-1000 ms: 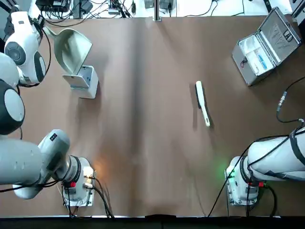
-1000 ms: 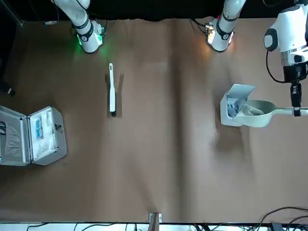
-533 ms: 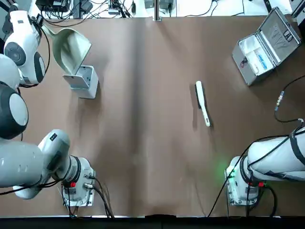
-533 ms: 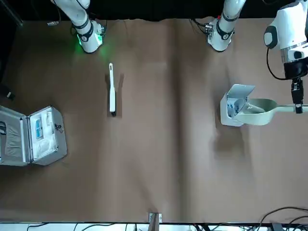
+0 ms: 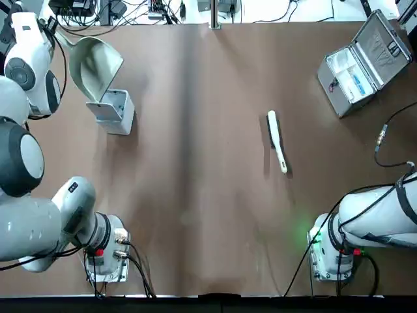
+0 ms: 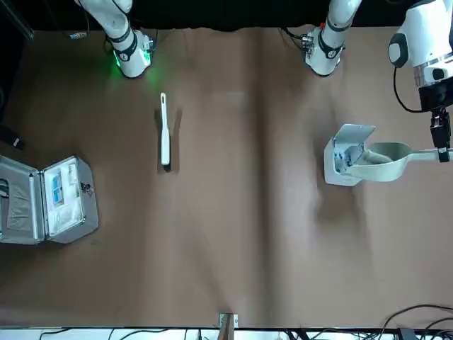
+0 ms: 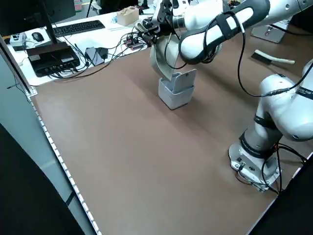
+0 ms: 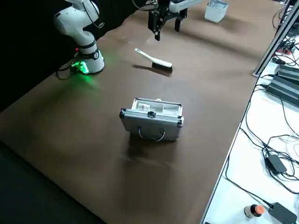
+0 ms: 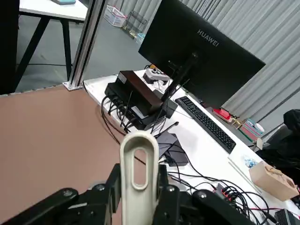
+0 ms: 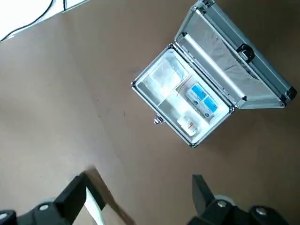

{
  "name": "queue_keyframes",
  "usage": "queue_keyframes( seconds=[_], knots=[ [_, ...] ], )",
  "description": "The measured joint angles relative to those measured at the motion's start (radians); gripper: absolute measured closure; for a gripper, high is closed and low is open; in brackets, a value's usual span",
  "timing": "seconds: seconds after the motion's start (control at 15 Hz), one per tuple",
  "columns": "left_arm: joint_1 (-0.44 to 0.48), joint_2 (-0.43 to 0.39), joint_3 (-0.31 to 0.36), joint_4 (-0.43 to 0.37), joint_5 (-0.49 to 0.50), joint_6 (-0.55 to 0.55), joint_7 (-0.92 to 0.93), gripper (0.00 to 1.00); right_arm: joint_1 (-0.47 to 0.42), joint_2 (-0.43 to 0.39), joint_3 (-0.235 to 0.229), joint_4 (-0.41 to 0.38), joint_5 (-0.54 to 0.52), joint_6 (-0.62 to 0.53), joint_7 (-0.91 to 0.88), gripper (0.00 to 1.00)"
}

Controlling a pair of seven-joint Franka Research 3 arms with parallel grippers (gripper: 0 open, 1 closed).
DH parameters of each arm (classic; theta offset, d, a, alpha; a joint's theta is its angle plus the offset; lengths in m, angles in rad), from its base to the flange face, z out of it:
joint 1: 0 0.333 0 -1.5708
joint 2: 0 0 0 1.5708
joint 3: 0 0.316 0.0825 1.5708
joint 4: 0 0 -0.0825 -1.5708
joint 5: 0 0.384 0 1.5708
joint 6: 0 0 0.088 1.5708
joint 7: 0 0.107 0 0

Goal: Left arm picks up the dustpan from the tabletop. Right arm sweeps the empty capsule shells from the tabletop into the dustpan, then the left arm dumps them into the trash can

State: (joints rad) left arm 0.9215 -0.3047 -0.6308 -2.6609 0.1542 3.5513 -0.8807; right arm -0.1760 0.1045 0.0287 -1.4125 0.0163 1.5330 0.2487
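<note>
Glossy white arms, black cables

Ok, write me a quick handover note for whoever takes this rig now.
Left gripper: shut on the dustpan handle, tipping the dustpan over the open trash can.
Right gripper: open, empty, above the table near the brush, which lies on the tabletop.
Done: dustpan lifted; no shells visible on the tabletop.
Left: confirm the pan has emptied; I can't see shells in it or the can.
</note>
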Motion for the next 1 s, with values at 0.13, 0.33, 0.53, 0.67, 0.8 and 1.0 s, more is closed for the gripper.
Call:
queue_keyframes(
  seconds=[0.13,0.33,0.53,0.67,0.8,1.0],
  knots=[
    [0.000,-0.003,0.000,0.000,0.000,0.000,0.000,0.67,-0.002,0.003,-0.004,0.001,0.000,0.004,0.001,0.00],
    [0.000,-0.007,0.000,0.000,0.000,0.000,0.000,0.67,-0.010,0.003,-0.009,0.007,0.000,0.005,0.003,0.00],
    [0.006,-0.004,0.000,-0.009,0.000,-0.002,0.000,0.67,-0.011,0.003,-0.005,0.008,0.002,-0.005,0.003,0.00],
    [0.014,0.005,0.000,-0.017,0.000,-0.002,0.000,0.67,0.002,0.003,0.006,0.008,0.003,-0.023,0.003,0.00],
    [0.015,0.015,0.000,-0.017,0.000,-0.002,0.000,0.67,0.010,0.003,0.008,0.008,0.003,-0.039,0.004,0.00],
    [0.015,0.033,0.000,-0.011,0.000,-0.041,0.028,0.67,0.012,0.003,0.008,0.008,0.003,-0.045,0.004,0.00]
  ],
)
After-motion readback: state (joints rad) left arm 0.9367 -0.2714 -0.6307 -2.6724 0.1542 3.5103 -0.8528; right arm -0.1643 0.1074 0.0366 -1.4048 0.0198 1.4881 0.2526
